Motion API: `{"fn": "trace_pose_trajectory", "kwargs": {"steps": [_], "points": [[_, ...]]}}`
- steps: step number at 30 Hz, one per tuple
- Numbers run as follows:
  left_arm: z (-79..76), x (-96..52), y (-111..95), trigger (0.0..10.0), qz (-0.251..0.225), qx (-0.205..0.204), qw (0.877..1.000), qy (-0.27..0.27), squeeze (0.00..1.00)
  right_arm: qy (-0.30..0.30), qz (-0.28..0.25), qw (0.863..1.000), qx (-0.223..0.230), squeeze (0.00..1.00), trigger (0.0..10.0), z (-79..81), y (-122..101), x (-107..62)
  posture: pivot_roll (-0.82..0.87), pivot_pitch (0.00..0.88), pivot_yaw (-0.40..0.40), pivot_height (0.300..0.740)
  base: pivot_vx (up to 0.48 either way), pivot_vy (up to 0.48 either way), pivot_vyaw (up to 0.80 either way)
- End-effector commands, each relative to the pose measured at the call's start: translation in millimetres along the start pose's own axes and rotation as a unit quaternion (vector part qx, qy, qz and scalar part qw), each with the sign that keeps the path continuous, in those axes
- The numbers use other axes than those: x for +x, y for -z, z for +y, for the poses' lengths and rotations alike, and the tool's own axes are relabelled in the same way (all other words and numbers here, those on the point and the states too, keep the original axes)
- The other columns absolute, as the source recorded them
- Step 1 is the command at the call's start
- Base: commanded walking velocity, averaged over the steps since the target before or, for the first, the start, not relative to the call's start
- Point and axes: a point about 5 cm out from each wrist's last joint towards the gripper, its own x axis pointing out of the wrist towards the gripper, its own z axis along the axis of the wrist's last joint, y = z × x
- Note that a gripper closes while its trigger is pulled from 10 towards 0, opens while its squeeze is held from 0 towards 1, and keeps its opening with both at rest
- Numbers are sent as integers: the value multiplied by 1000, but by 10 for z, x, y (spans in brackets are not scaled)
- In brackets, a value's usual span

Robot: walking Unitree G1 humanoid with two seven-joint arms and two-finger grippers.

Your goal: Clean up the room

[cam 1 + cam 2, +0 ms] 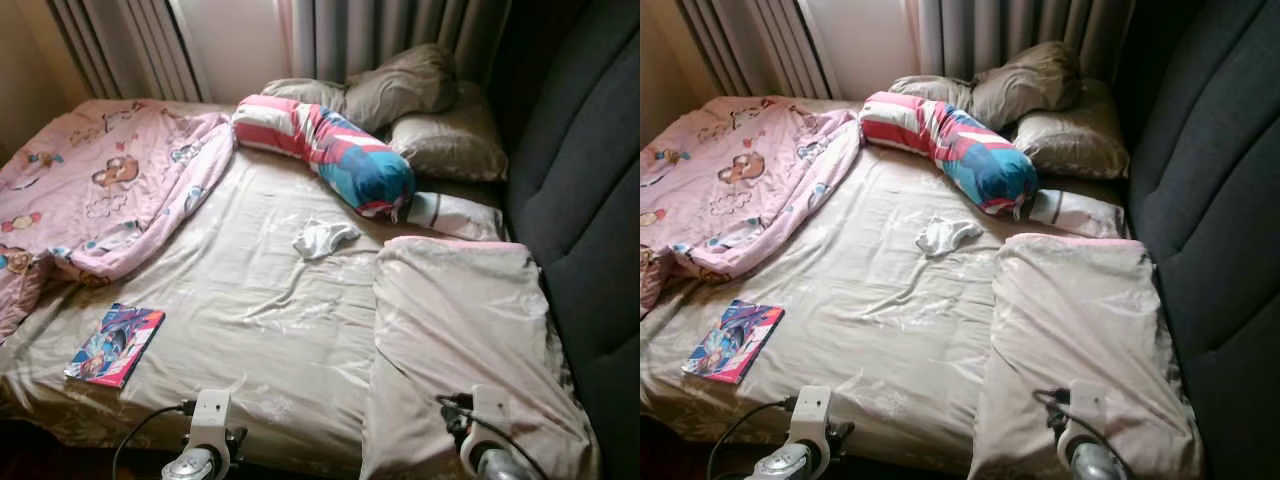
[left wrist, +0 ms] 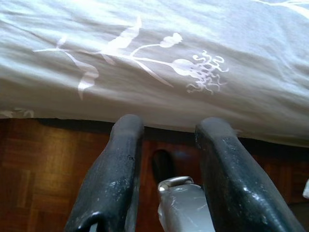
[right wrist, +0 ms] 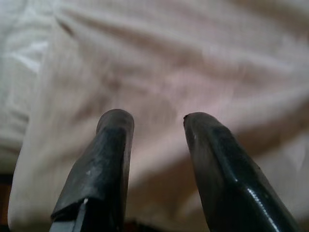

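Note:
A bed with a beige sheet (image 1: 260,300) lies before me. On it are a small crumpled white cloth (image 1: 322,238) near the middle, a colourful comic book (image 1: 115,345) at the near left, and a rumpled pink blanket (image 1: 110,180) at the far left. A folded beige cover (image 1: 460,320) lies at the near right. My left gripper (image 2: 169,128) stands open at the bed's near edge, above the wooden floor (image 2: 43,164). My right gripper (image 3: 157,121) is open too, empty, just over the beige cover (image 3: 159,63).
A striped red, white and blue bolster (image 1: 325,150) and several beige pillows (image 1: 440,140) lie at the head of the bed. A dark padded headboard (image 1: 580,200) runs along the right. Curtains (image 1: 390,35) hang behind.

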Motion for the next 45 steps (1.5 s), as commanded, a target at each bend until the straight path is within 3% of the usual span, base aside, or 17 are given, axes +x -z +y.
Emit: {"fn": "trace_pose_trajectory", "kwargs": {"steps": [1, 8, 17, 45], "points": [[29, -24, 92, 10000, 14, -8, 1000, -9, 0, -7, 9, 1000, -6, 0, 10000, 52, 33, 0, -70, 0, 8, 740, 0, 0, 0], [48, -35, 123, 10000, 16, -13, 1000, -12, 0, -15, 66, 997, -40, 0, 10000, 73, 313, -76, -58, 0, -3, 740, 0, 0, 0], [29, -30, 113, 10000, 16, -13, 1000, -10, 0, -9, 72, 997, -35, 0, 10000, 78, 352, -89, -72, 0, 14, 740, 0, 0, 0], [76, -58, 191, 10000, 27, -10, 999, -15, 0, -2, 98, 995, -34, 0, 10000, 65, 493, -139, -52, 0, 29, 740, 0, 423, 0]]}}
